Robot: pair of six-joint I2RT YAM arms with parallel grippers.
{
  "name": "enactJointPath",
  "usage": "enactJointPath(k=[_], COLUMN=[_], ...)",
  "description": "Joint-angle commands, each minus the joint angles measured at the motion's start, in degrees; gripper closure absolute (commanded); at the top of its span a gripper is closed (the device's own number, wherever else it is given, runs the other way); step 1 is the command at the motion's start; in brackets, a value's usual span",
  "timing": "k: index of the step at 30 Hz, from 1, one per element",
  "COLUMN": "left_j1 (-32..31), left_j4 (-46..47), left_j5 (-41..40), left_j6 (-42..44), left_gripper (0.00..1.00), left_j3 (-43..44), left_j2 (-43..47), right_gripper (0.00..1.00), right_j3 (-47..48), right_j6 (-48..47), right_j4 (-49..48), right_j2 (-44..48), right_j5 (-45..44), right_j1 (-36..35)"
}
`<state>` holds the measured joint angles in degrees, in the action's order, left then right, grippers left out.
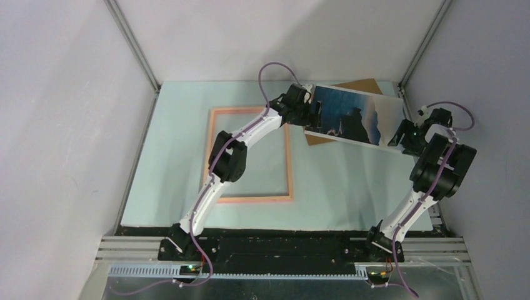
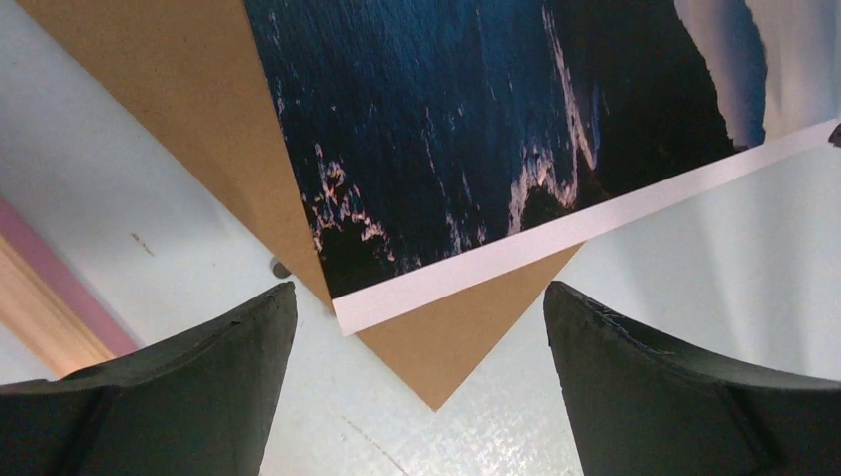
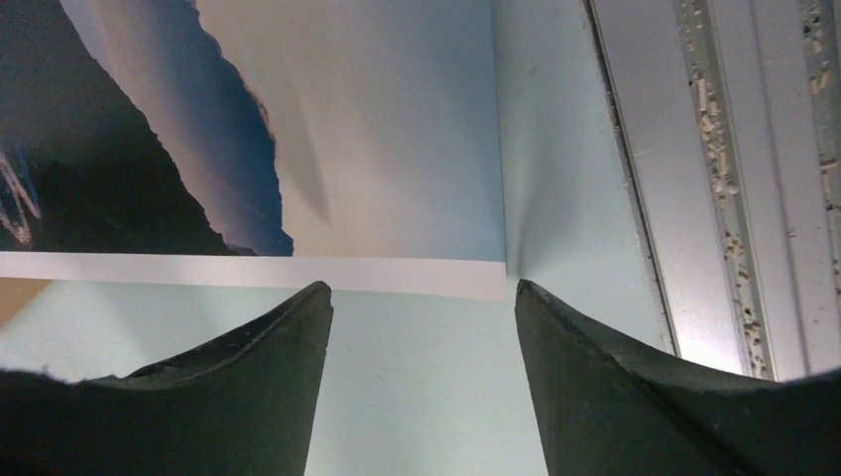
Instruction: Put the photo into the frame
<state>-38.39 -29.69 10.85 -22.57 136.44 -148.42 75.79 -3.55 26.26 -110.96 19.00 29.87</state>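
Pale green tabletop, glossy seascape photo at one o'clock.
Your left gripper and right gripper, jaws spread, bracket its corners, probably to carry it to the thin pink frame at nine o'clock.

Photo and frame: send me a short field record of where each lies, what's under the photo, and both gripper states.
photo: face up, far right of the table, outside the frame
under photo: brown backing board, its corners sticking out
frame: flat on table, left of photo, nothing in it
left gripper: open, over a near corner of the photo, holding nothing
right gripper: open, at the photo's other near corner, holding nothing
task state: photo not yet in frame
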Motion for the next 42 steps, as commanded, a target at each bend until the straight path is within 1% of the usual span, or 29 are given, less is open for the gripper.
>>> enactJointPath(k=[1, 7, 17, 33, 37, 42], left_j1=[-0.4, -0.4, -0.6, -0.8, -0.7, -0.7], left_j4=[3.7, 4.3, 4.7, 4.9, 4.9, 4.3], left_j5=[0.3, 2.7, 4.7, 4.5, 4.4, 2.3], left_j6=[-4.5, -8.4, -11.7, -12.7, -12.1, -10.3], left_gripper=[0.01, 0.01, 0.01, 0.02, 0.02, 0.01], left_j3=[3.7, 4.0, 3.6, 1.8, 1.9, 2.1], left_j2=[-1.4, -2.9, -4.3, -4.2, -3.9, -2.7], right_gripper=[0.28, 0.29, 0.3, 0.3, 0.3, 0.3], right_j3=[3.8, 7.1, 12.0, 11.7, 12.1, 12.3], right_j6=[1.7, 2.3, 2.1, 0.2, -0.3, -0.5], right_j4=[1.2, 3.4, 5.7, 4.7, 4.7, 4.4], right_j2=[-1.3, -4.0, -8.8, -5.5, -5.3, -5.3], right_j5=[5.1, 7.1, 4.8, 4.7, 4.7, 4.8], right_j1=[0.9, 1.2, 1.3, 3.2, 3.5, 3.5])
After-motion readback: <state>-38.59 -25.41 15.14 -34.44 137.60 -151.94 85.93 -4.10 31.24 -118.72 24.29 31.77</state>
